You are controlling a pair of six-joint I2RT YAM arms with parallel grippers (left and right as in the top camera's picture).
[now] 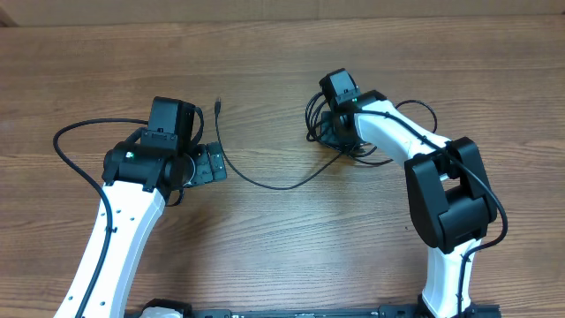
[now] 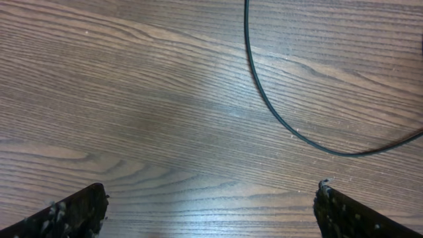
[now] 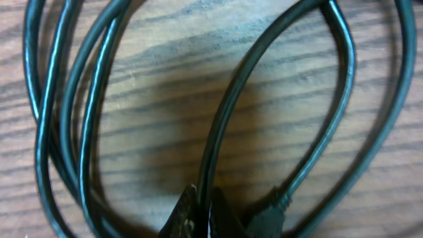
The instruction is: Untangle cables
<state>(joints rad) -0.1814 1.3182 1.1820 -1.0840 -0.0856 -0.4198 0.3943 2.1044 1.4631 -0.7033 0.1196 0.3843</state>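
The cables lie as a black coil (image 1: 311,124) at centre right, with one loose strand (image 1: 265,184) running left to a small plug end (image 1: 218,104). My right gripper (image 1: 335,125) sits over the coil. In the right wrist view the right gripper (image 3: 203,198) is shut on one cable strand (image 3: 223,125), with several loops around it and a plug connector (image 3: 268,218) just to the right. My left gripper (image 1: 203,164) stands open beside the loose strand. Its fingers (image 2: 73,215) are wide apart over bare wood, and the strand (image 2: 264,99) curves ahead of them.
The wooden table (image 1: 282,53) carries only the cables. The left arm's own thick black cable (image 1: 71,141) loops out at the far left. The right arm's white forearm (image 1: 450,194) rises at the right.
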